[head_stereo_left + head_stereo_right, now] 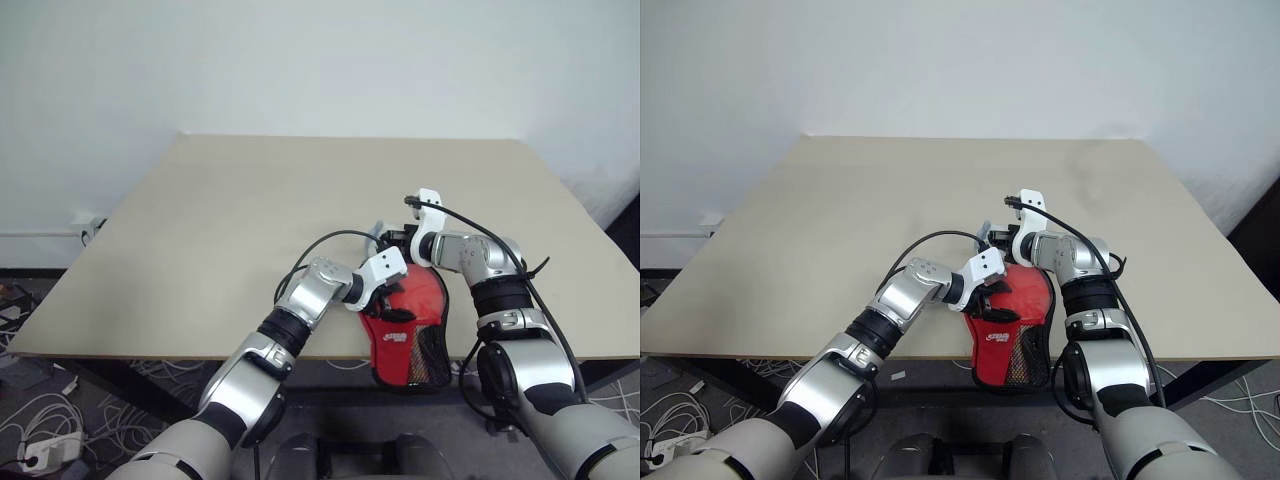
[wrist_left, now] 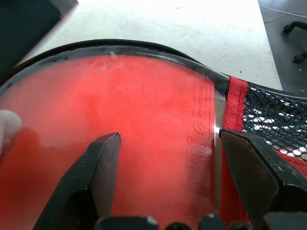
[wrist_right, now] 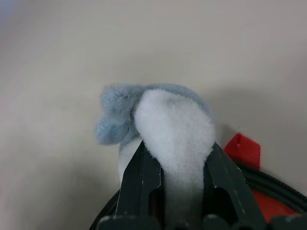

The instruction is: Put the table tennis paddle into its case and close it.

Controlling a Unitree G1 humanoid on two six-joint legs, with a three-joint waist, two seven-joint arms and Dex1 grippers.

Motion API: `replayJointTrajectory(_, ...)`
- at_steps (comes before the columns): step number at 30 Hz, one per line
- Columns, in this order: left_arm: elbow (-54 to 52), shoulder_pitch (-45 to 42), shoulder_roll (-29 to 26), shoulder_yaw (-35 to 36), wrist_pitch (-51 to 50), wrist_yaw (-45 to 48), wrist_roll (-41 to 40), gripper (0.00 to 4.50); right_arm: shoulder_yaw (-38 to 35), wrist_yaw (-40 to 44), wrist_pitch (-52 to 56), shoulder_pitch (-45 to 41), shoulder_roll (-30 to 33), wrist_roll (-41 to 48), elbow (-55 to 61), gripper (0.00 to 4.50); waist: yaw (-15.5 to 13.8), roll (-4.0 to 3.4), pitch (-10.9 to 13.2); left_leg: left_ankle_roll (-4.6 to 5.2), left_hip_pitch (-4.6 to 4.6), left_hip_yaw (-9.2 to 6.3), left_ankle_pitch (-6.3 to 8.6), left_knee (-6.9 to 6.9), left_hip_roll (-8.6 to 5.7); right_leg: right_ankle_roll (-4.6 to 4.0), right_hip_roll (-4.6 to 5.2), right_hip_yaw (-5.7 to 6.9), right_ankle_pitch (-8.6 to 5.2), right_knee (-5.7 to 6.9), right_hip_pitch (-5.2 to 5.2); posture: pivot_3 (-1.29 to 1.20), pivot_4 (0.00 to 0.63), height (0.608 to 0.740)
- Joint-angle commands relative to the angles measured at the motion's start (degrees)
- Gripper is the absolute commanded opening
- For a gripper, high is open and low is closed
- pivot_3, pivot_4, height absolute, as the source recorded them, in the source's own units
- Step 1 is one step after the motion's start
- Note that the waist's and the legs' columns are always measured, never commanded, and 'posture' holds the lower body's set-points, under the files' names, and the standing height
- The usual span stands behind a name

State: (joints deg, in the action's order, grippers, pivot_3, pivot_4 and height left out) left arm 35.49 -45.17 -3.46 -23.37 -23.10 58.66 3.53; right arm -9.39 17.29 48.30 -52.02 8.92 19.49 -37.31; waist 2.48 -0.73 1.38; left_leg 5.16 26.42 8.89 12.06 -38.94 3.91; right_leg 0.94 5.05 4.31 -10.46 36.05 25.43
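The red case (image 1: 410, 340) lies at the table's front edge, its black mesh handle end (image 1: 432, 360) hanging over the edge. Through its clear panel (image 2: 144, 110) I see the table tennis paddle's red rubber face (image 2: 72, 110). My left gripper (image 2: 168, 136) stands open on the panel, one finger (image 2: 103, 158) on the red face and the other near the mesh. My right gripper (image 3: 176, 148) is at the case's far rim, shut on a fluffy white and blue-grey plush toy. The paddle's handle is hidden.
The beige table (image 1: 250, 200) stretches away behind and to both sides of the case. A white wall stands behind it. Cables and a power strip (image 1: 45, 450) lie on the floor at the lower left.
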Motion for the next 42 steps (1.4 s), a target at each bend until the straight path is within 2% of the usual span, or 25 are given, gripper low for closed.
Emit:
replayJointTrajectory(1, 2.98, 2.48, -0.22, -2.22, -3.33, -0.18, 1.47, 3.55, -6.99, -7.23, -8.66, -2.9, 0.7, 0.9, -0.97, 0.38, -0.02, 0.0, 0.0, -0.02, 0.0, 0.0, -0.01, 0.01, 0.0, 0.0, 0.0, 0.0, 0.0, -0.02, -0.01, 0.0, 0.0, 0.724)
replayJointTrajectory(4, 2.94, 2.51, -0.14, -2.24, -3.58, -0.19, 1.46, 3.55, -9.54, -9.65, -10.11, -3.94, 1.08, 1.91, -3.29, 0.38, 0.0, 0.0, 0.0, -0.07, 0.0, 0.02, -0.04, 0.02, -0.01, 0.0, 0.0, 0.0, 0.0, -0.02, -0.01, 0.0, 0.0, 0.724)
replayJointTrajectory(9, 3.02, 2.59, 0.06, -2.31, -3.78, -0.31, 1.46, 3.55, -6.83, -11.53, -12.29, -3.19, 1.79, -1.74, -3.85, 0.38, -0.01, -0.03, -0.02, -0.05, -0.01, 0.01, -0.04, 0.02, -0.02, 0.0, 0.0, -0.01, 0.0, -0.03, -0.03, 0.0, 0.0, 0.724)
replayJointTrajectory(16, 2.75, 2.94, 0.34, -2.41, -4.2, -0.47, 1.43, 3.55, -5.89, -11.43, -8.35, -1.7, 6.49, -2.47, 0.16, 0.38, -0.68, -0.04, -0.02, -0.05, -0.01, -0.01, -0.04, 0.02, -0.01, 0.0, 0.01, -0.02, 0.0, -0.1, -0.05, 0.0, 0.0, 0.724)
replayJointTrajectory(23, 3.02, 2.98, 0.79, -2.4, -4.11, -0.67, 1.44, 3.55, -5.77, -6.05, 4.62, 0.84, 16.21, -0.56, 8.97, 0.38, -1.36, -0.1, -0.02, 0.29, 0.01, 0.01, 0.15, 0.02, 0.11, -0.1, 0.15, -0.02, -0.07, -0.15, -0.01, 0.0, 0.0, 0.724)
replayJointTrajectory(27, 3.11, 2.99, 1.28, -2.6, -3.98, -0.69, 1.48, 3.55, -3.58, -0.85, 13.26, 3.96, 23.05, 0.4, 14.83, 0.38, -1.62, -0.2, -0.03, 0.34, 0.02, -0.05, 0.17, 0.03, 0.1, -0.09, 0.22, 0.0, -0.12, -0.16, 0.01, 0.0, 0.0, 0.724)
replayJointTrajectory(30, 3.02, 3.12, 1.4, -2.67, -3.99, -0.63, 1.52, 3.55, -2.12, 2.07, 16.77, 5.92, 25.89, 1.01, 18.17, 0.38, -1.7, -0.25, -0.06, 0.46, 0.02, -0.04, 0.25, 0.02, 0.09, -0.04, 0.3, 0.0, -0.16, -0.17, 0.01, 0.0, 0.0, 0.724)
replayJointTrajectory(35, 3.45, 2.88, 1.63, -2.74, -3.49, -0.67, 1.66, 3.55, 3.17, 8.15, 18.6, 11.03, 30.71, 0.38, 23.33, 0.38, -2.08, -0.29, -0.08, 0.56, 0.01, -0.08, 0.3, 0.0, 0.05, 0.01, 0.35, 0.04, -0.19, -0.18, 0.0, 0.0, 0.0, 0.724)
replayJointTrajectory(42, 4.58, 1.37, 2.31, -1.37, -4.05, -0.61, 0.72, 3.55, 9.07, 19.72, 17.34, 22.14, 37.7, 4.05, 40.42, 0.38, -2.4, -0.33, -0.12, 0.72, 0.0, -0.08, 0.4, -0.09, -0.07, 0.12, 0.61, 0.13, -0.25, -0.2, -0.02, 0.0, 0.0, 0.724)
